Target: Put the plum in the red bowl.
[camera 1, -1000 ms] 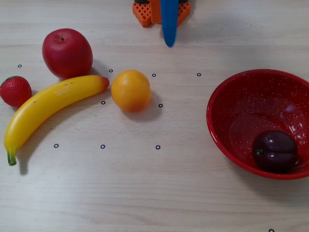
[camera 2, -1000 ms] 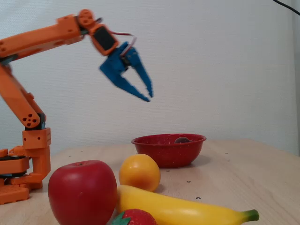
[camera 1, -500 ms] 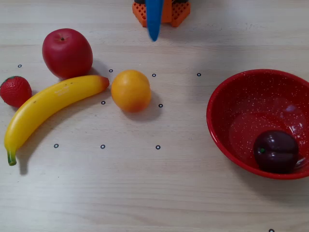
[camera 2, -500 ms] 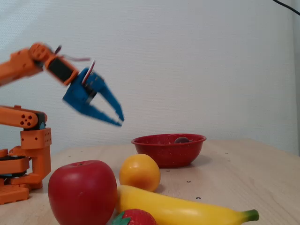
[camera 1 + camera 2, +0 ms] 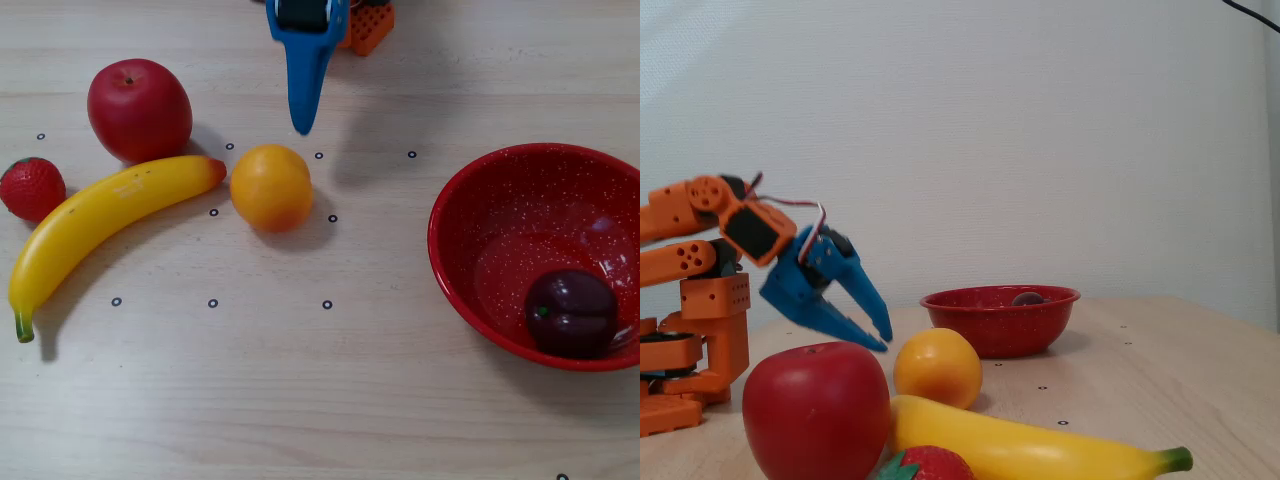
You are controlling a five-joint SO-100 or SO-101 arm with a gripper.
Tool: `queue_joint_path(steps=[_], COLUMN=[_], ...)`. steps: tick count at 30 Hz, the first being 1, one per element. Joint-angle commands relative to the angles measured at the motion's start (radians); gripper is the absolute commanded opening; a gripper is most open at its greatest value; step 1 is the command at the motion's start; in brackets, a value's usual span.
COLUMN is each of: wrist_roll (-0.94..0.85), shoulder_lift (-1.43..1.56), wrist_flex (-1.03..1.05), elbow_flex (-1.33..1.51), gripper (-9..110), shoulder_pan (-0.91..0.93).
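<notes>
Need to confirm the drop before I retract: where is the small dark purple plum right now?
The dark purple plum lies inside the speckled red bowl at the right of the top-down fixed view, low against its near wall, well apart from the blue gripper.

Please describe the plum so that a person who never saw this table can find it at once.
Find the red bowl at the right of the overhead fixed view. The plum lies inside it, near the rim closest to the camera. It is dark purple with a crease, and the only fruit in the bowl; the others lie on the table at the left.
</notes>
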Motion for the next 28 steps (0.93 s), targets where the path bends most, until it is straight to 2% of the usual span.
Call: queue_joint_path(steps=[1, 5, 28], wrist_roll=[-0.029, -0.080, -0.061], shoulder_lift=[0.012, 0.014, 0.014], wrist_flex=[-0.097, -0.008, -0.003], elbow_flex=[0.015, 0.034, 0.034], gripper=[0, 0, 0], shoulder_pan=[-0.012, 0.018, 0.052])
